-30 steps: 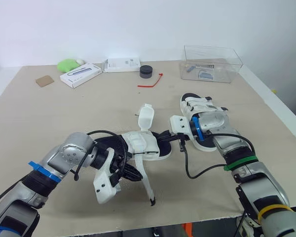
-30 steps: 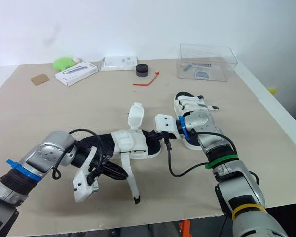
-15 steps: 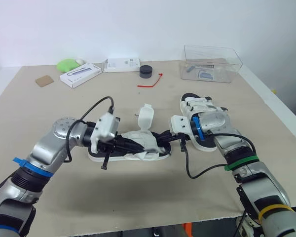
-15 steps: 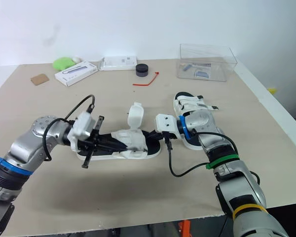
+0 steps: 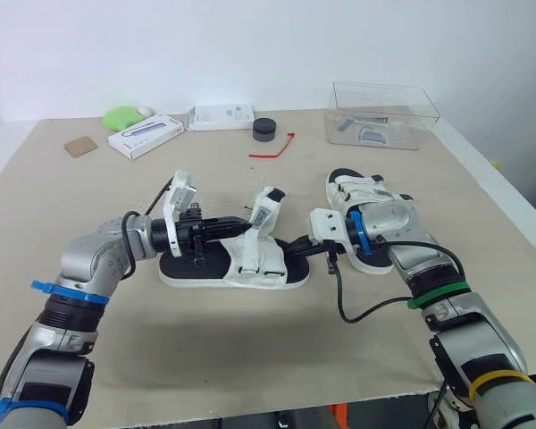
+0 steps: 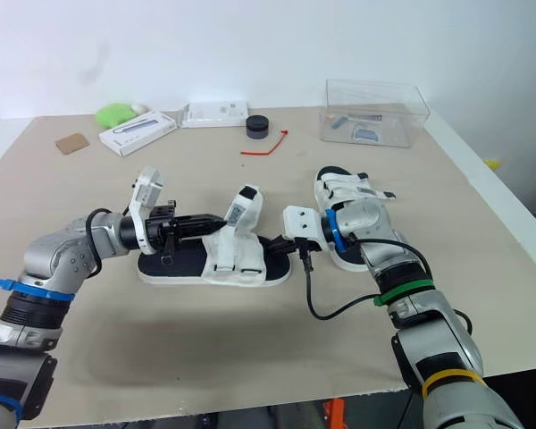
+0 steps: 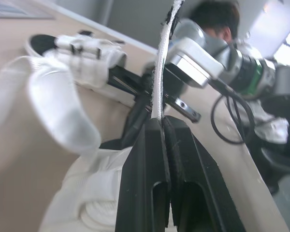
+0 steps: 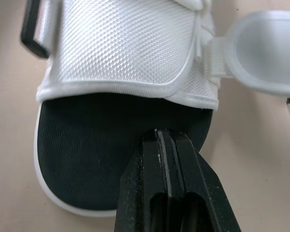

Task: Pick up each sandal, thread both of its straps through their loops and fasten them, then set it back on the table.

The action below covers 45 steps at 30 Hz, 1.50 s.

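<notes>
The strap (image 7: 161, 58) pinched between the left gripper's (image 7: 161, 122) jaws was white woven cloth, frayed at its edge. Both grippers' fingers (image 8: 140, 193) were smooth black plastic, dully shiny. Ahead of the right gripper's (image 8: 167, 136) closed jaws, the sandal (image 8: 121, 53) had a matt white upper embossed in fine diamonds, a finely ribbed matt black footbed and a smooth white rim. The table (image 8: 7, 169) beneath was matt beige.

2 sandals (image 5: 259, 264) (image 5: 350, 190), 2 white boxes (image 5: 146, 136) (image 5: 221, 117); one each: clear bin (image 5: 424, 116), black puck (image 5: 264, 130), red tie (image 5: 270, 154), green lump (image 5: 121, 116), cardboard scrap (image 5: 80, 147)
</notes>
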Tool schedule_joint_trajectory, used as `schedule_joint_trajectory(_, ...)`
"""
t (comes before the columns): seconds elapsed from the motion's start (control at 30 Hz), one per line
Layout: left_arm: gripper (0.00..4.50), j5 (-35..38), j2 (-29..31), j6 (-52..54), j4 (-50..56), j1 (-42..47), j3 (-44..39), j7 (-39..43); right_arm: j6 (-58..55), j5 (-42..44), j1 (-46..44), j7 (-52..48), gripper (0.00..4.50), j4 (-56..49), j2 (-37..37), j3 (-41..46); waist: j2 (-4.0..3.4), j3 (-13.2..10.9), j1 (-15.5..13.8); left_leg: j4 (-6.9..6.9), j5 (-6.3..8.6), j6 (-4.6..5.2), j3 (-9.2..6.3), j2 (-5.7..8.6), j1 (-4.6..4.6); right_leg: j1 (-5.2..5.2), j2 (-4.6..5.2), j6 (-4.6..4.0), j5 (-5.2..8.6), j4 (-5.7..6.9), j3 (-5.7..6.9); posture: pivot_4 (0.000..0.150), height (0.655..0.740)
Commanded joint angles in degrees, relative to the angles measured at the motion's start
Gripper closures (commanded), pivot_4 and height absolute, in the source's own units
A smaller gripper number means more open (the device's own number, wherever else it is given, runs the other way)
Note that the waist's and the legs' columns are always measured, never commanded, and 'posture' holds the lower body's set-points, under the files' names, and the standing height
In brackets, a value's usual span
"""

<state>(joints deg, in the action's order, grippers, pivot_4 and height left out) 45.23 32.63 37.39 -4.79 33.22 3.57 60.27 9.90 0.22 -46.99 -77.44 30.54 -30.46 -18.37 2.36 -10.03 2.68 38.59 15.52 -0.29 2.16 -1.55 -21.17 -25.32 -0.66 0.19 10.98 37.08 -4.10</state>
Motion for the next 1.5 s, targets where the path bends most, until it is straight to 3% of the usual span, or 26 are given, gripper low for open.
schedule_joint_trajectory(0.03, 4.46, 0.72, -0.63, 1.60, 2.82, -2.10, -3.32, -1.90, -0.16, -1.09, -0.06, -0.32, 4.50, -0.11, -1.34, 0.13, 0.00, 0.00, 0.00, 0.00, 0.00, 0.00, 0.00, 0.00, 0.00, 0.00, 0.00, 0.00, 0.00, 0.00, 0.00, 0.150, 0.7400)
schedule_joint_trajectory(0.5, 4.46, -3.87, -2.45, 1.85, 1.32, -6.90, -3.89, -2.78, 0.07, -1.06, -0.27, -0.30, 4.50, 0.12, -0.70, -0.20, 0.00, 0.00, 0.00, 0.00, -0.01, -0.01, 0.01, 0.01, 0.01, 0.01, 0.02, 0.01, -0.02, 0.00, 0.00, 0.150, 0.7400)
schedule_joint_trajectory(0.6, 3.62, -6.48, -1.94, -1.14, 1.24, -6.54, -3.30, -1.21, 0.13, -1.10, -0.37, -0.28, 4.50, 0.23, -0.68, -0.19, 0.00, 0.00, 0.00, 0.00, -0.01, -0.02, 0.01, 0.01, 0.01, 0.01, 0.01, 0.01, -0.02, 0.00, 0.00, 0.150, 0.7400)
schedule_joint_trajectory(0.7, 2.36, -8.24, -1.15, -2.97, 0.11, -5.04, -3.46, 0.72, 0.18, -1.19, -0.32, -0.19, 4.50, 0.22, -0.66, -0.22, 0.00, 0.00, 0.00, 0.00, -0.01, -0.02, 0.01, 0.01, 0.01, 0.01, 0.02, 0.01, -0.02, 0.00, 0.01, 0.150, 0.7400)
schedule_joint_trajectory(0.9, 2.36, -10.40, 1.24, -4.99, -3.83, 4.79, -3.19, 7.32, 0.34, -1.28, 0.08, -0.02, 4.50, 0.00, -0.71, -0.14, 0.01, 0.00, -0.02, 0.00, -0.02, -0.04, 0.00, 0.03, 0.00, 0.01, 0.01, 0.01, -0.03, 0.00, 0.02, 0.150, 0.7400)
schedule_joint_trajectory(1.07, 2.36, -11.75, -0.84, -6.65, -6.61, 10.21, -2.64, 9.19, 0.44, -1.40, 0.05, 0.25, 4.50, 0.04, -0.59, -0.11, 0.02, 0.01, 0.04, 0.00, -0.01, -0.05, 0.02, 0.06, -0.02, 0.03, 0.03, 0.04, -0.02, -0.04, 0.00, 0.150, 0.7400)
schedule_joint_trajectory(1.2, 2.36, -17.58, -3.17, -12.31, -13.00, 11.29, 2.31, 12.80, 0.61, -1.53, 0.10, 0.68, 4.50, 0.04, -0.42, -0.02, 0.02, 0.01, 0.05, -0.01, -0.01, -0.06, 0.02, 0.05, -0.01, 0.02, 0.02, 0.04, -0.01, -0.03, -0.02, 0.150, 0.7400)
schedule_joint_trajectory(1.3, 3.16, -21.77, -4.57, -16.01, -21.05, 12.84, 5.04, 14.77, 0.35, -1.42, 0.46, 0.88, 4.50, -0.62, -0.49, 0.07, 0.02, 0.01, 0.04, 0.00, -0.01, -0.05, 0.02, 0.05, -0.01, 0.01, 0.00, 0.02, -0.03, -0.02, -0.02, 0.150, 0.7400)
schedule_joint_trajectory(1.4, 4.39, -24.31, -5.84, -17.91, -27.97, 15.15, 5.96, 16.19, 0.30, -1.43, 0.61, 1.07, 4.50, -0.86, -0.77, 0.20, 0.02, 0.01, 0.04, 0.00, -0.01, -0.05, 0.02, 0.06, -0.02, 0.01, -0.02, 0.01, -0.03, -0.02, -0.01, 0.150, 0.7400)
schedule_joint_trajectory(1.5, 4.39, -27.65, -5.85, -19.13, -33.53, 16.92, 7.70, 18.81, 0.20, -1.46, 0.67, 1.31, 4.50, -0.99, -0.96, 0.26, 0.02, 0.01, 0.04, 0.00, -0.01, -0.05, 0.02, 0.06, -0.03, 0.01, -0.02, 0.02, -0.03, -0.03, -0.01, 0.150, 0.7400)
